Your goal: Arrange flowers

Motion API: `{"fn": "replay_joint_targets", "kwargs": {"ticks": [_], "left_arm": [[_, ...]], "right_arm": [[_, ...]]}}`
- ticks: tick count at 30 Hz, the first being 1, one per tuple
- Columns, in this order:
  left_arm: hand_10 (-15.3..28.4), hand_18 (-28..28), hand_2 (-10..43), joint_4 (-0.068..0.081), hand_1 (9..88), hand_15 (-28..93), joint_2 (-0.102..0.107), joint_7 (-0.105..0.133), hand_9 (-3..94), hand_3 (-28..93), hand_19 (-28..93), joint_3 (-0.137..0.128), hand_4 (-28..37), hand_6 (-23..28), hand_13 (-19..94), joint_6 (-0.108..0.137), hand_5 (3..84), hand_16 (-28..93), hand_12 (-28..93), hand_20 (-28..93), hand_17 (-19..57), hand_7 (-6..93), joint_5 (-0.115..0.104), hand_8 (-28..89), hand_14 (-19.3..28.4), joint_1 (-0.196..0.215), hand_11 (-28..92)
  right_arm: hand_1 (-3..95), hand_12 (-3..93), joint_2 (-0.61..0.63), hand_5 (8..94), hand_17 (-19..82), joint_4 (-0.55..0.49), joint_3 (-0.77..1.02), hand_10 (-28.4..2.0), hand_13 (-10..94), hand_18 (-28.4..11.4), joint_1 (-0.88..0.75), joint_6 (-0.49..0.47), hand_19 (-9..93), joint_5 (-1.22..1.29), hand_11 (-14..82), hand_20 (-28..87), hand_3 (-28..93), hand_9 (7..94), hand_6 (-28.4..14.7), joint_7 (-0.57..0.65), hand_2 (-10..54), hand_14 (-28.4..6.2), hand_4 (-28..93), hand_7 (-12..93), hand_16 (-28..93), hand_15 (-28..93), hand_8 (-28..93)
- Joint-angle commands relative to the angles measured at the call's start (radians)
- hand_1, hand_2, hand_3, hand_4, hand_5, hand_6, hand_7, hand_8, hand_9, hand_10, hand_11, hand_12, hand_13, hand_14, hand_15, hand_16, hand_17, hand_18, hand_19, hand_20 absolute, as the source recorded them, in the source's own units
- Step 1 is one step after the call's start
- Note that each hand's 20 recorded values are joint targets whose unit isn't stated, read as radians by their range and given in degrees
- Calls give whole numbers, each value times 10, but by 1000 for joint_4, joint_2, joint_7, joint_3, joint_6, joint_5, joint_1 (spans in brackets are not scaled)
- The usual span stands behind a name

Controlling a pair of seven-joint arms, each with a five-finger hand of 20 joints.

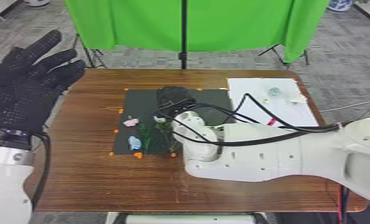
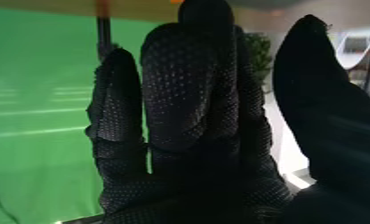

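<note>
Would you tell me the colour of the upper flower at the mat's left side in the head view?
The flower is pink; the head view shows it best.

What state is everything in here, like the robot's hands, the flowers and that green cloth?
Left hand: raised beside the mat, fingers straight and spread
Right hand: over the mat, fingers partly curled
Pink flower: lying on the mat
Pale blue flower: lying on the mat
Dark mat: spread flat
White sheet: lying flat
Green cloth: hanging
</note>
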Motion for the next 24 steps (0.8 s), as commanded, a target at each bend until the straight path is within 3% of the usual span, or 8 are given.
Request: {"fn": "replay_joint_targets", "kwargs": {"ticks": [1, 3, 9, 14, 18, 24], "left_arm": [[219, 284, 92, -24, 215, 522, -36, 24, 334, 765, 806, -25, -258, 98, 261, 55, 350, -100, 115, -283, -34, 164, 4, -100, 284, 112, 289], [219, 284, 92, -28, 215, 522, -31, 45, 334, 765, 803, -32, -258, 98, 261, 57, 350, -100, 115, -283, -36, 164, -7, -99, 284, 139, 288], [219, 284, 93, -27, 214, 521, -33, 33, 334, 762, 799, -25, -258, 98, 260, 63, 350, -98, 116, -283, -38, 164, -8, -100, 284, 137, 287], [218, 284, 94, -27, 214, 521, -38, 25, 334, 762, 797, -17, -258, 97, 260, 60, 350, -98, 117, -283, -40, 166, -3, -100, 284, 136, 289], [218, 284, 94, -26, 214, 521, -47, 24, 334, 762, 797, -8, -257, 98, 260, 65, 350, -98, 116, -283, -40, 165, -2, -101, 284, 128, 289], [219, 284, 96, -28, 212, 522, -46, 43, 334, 761, 797, -1, -263, 98, 260, 67, 350, -98, 116, -283, -41, 164, -6, -100, 284, 136, 289]], "right_arm": [[388, 156, 144, 638, 449, -42, 127, -106, 801, -187, 29, 22, 927, 10, 245, 31, 741, 810, 3, 8, -95, -55, -283, 152, 189, 603, -125], [383, 153, 189, 617, 448, -57, 175, -106, 795, -189, 4, 19, 925, 32, 244, 19, 739, 796, -3, 13, -95, -61, -283, 148, 186, 600, -123], [371, 142, 320, 555, 449, -85, 285, -126, 782, -187, -82, 17, 926, 74, 228, -40, 738, 756, -15, 32, -95, -70, -283, 136, 172, 590, -119], [368, 139, 411, 536, 454, -109, 434, -136, 780, -190, -219, 17, 931, 66, 217, -61, 743, 747, 1, 70, -95, -79, -269, 132, 166, 588, -118], [369, 138, 468, 539, 456, -106, 441, -139, 781, -192, -239, 26, 932, 96, 215, -67, 741, 749, 4, 95, -95, -79, -266, 134, 165, 588, -120], [368, 139, 514, 541, 458, -74, 417, -138, 783, -193, -223, 3, 932, 108, 215, -69, 740, 752, 6, 115, -95, -78, -264, 134, 165, 589, -121]]}}
